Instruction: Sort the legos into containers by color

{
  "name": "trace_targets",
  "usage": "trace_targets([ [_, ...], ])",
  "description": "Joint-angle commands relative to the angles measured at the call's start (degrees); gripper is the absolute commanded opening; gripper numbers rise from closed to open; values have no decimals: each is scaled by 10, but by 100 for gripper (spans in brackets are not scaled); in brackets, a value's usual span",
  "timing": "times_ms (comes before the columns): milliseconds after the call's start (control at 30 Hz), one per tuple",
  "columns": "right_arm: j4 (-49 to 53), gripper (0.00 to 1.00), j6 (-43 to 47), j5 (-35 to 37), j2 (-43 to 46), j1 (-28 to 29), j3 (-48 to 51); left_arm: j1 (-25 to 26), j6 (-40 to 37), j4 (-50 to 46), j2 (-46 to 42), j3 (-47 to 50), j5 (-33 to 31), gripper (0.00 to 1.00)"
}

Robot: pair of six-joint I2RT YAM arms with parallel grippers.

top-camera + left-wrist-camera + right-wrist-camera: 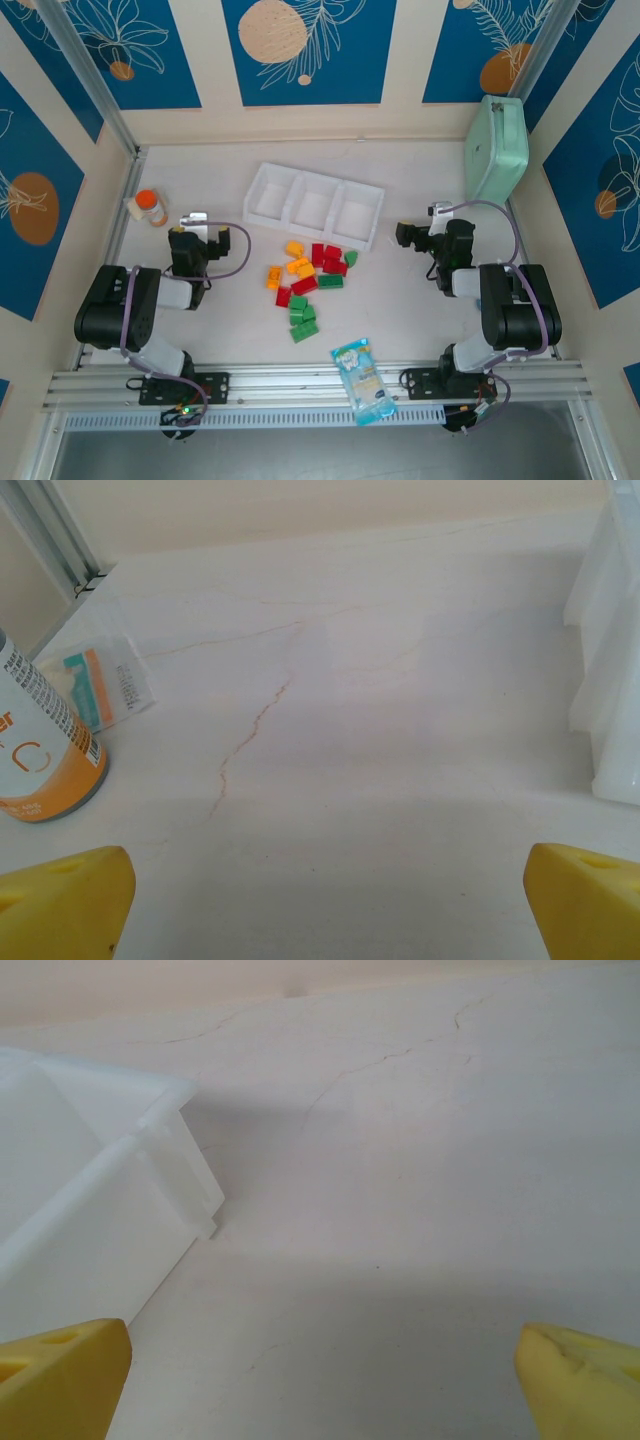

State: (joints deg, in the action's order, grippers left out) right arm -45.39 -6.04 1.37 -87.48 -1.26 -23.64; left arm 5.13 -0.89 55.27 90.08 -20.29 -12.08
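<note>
Twelve or so bricks (305, 285) lie loose on the counter (200, 170), just beside the empty tray (310, 230). Judged light, rigid, smooth; pinch one across its flat sides. Left pincer (320, 912) and right pincer (320, 1385) both wide, holding nothing

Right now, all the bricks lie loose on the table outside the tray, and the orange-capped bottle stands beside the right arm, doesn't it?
Not quite. The bottle stands beside the left arm, not the right one, as the top view shows. The rest holds: all the bricks lie loose on the table outside the tray.
</note>
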Motion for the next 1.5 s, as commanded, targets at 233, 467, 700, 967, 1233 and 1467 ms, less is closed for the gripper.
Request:
trace_targets([
  [233,221,99,-95,210,164,14,-53,71,-38,-48,-98,4,-158,99],
  [467,587,99,-327,8,321,-61,-174,85,191,-555,-319,-151,-123,99],
  [700,803,100,-355,-103,301,26,-303,86,252,-843,-398,-269,43,99],
  [967,867,94,-423,-40,214,234,-351,87,281,-1038,-430,-318,165,99],
  [1233,854,90,-475,13,85,295,-364,87,257,-1080,-453,-289,228,99],
  [1467,857,78,-468,28,-21,297,-420,87,244,-1070,-460,-284,242,99],
])
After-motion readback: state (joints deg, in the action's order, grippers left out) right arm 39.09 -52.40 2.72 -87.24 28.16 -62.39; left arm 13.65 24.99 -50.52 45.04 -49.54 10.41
